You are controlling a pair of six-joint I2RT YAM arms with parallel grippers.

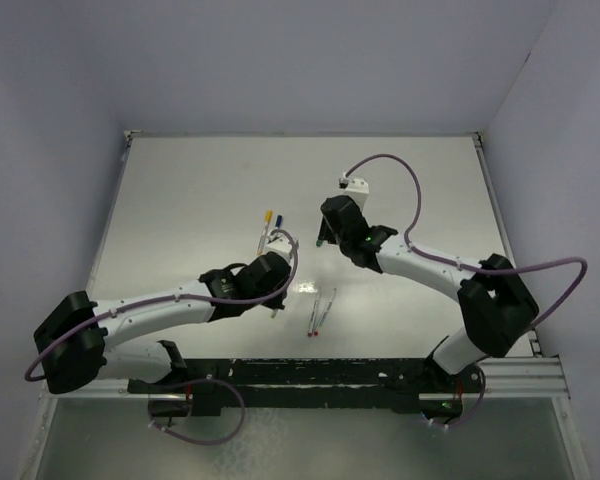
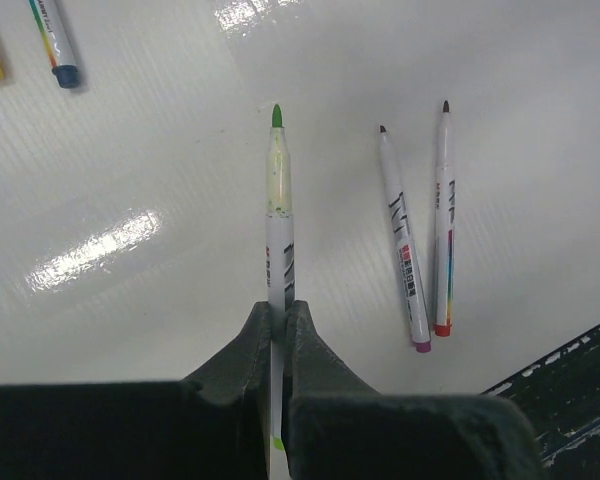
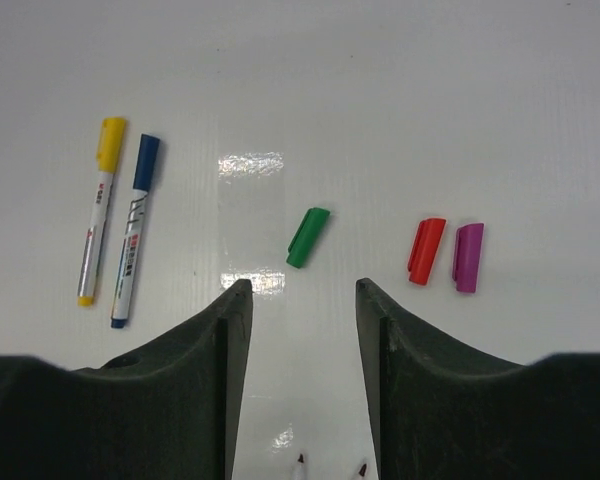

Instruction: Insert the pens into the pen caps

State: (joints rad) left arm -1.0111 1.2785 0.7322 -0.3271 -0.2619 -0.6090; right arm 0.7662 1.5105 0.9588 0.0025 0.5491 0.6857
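Your left gripper (image 2: 278,318) is clamped tight on the green pen (image 2: 280,235). Its fingers (image 2: 250,350) pinch the barrel near the back end, so most of the pen juts forward over the white table (image 2: 130,300) with the bare green tip leading (no cap on it). To its right in that wrist view, two more uncapped pens lie flat on the table, side by side and nearly parallel. These are the purple-ended pen (image 2: 403,245) and, close beside it, the red-ended pen (image 2: 444,220), both with their dark tips pointing away from the camera.

Your right gripper (image 3: 298,300) has its jaws standing apart with nothing between them. Ahead of that gap the green cap (image 3: 308,237) lies on the table, a little tilted and touching neither finger. To its right the red cap (image 3: 427,251) and the purple cap (image 3: 467,257) lie side by side, very close together. On the left the yellow pen (image 3: 98,210) and the blue pen (image 3: 134,235) lie next to each other, both capped and well apart from the green cap.

From overhead, you can see the two grippers near each other around the middle of the table, with the left one closer to the arm bases.
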